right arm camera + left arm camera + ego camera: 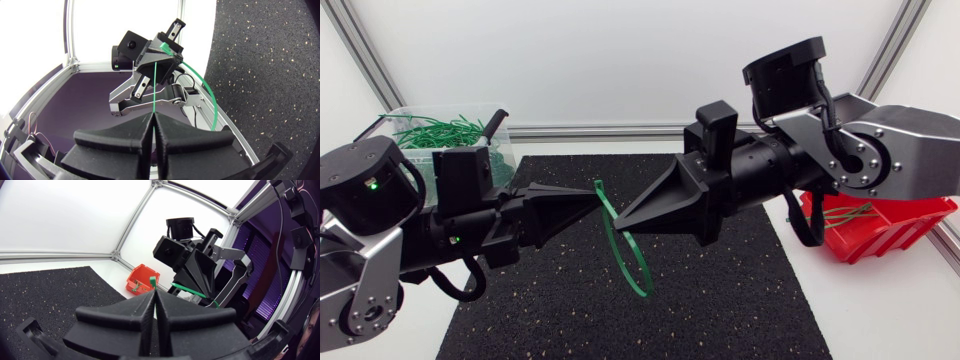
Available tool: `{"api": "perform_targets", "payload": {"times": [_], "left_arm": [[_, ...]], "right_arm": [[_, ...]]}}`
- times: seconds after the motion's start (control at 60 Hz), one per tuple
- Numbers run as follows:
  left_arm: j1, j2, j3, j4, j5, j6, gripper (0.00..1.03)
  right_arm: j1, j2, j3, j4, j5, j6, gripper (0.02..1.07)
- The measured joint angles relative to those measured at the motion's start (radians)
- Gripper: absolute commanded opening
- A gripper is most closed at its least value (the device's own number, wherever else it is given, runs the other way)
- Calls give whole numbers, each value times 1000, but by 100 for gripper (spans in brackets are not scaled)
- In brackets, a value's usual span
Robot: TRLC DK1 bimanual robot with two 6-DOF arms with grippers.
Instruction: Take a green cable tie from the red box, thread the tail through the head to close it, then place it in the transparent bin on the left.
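Left claw (589,197) and right claw (619,215) each clamp the green cable tie (633,262), seemingly aligning tail with head; its loop hangs toward 6 o'clock.

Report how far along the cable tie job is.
Done: one green plastic cable tie is out of the red plastic box. In hand: the left gripper and the right gripper are both shut on it, bent into a loop, above the black mat; whether the tail is through the head cannot be told. Remaining: dropping it in the transparent plastic bin.
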Motion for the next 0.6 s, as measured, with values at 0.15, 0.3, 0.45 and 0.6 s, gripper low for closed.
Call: {"api": "perform_targets", "payload": {"times": [0.15,0.3,0.45,0.6], "left_arm": [[0,-2,-3,0,-4,0,4],[-7,-12,-5,2,-12,0,4],[-21,-29,-13,2,-27,5,4],[-41,-51,-27,2,-45,23,4]], "right_arm": [[-7,2,0,0,-4,5,8],[-7,4,-3,0,-5,15,8],[-8,10,-3,0,-11,15,8],[-18,10,-4,0,-22,15,8]]}}
